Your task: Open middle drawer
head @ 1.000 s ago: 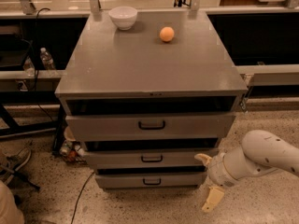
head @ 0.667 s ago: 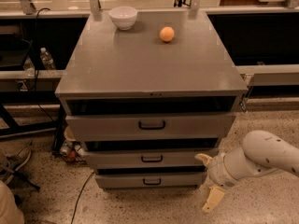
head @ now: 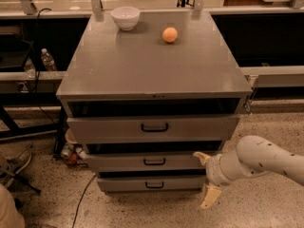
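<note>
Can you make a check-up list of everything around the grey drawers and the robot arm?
Surface: grey metal cabinet top, holds two things.
Job's things: wide grey middle drawer, not pulled out; handle untouched.
Clutter: white bowl, orange ball, both near the back.
Grippers: cream gripper beside that drawer's right end, jaws open, empty.
Cables: black cable on floor, front left.
Surroundings: clear plastic bottle at left.

Speckled floor [head: 270,125] (a black cable [head: 83,197] trails across it) spreads beneath the gripper [head: 202,179] at lower right.
</note>
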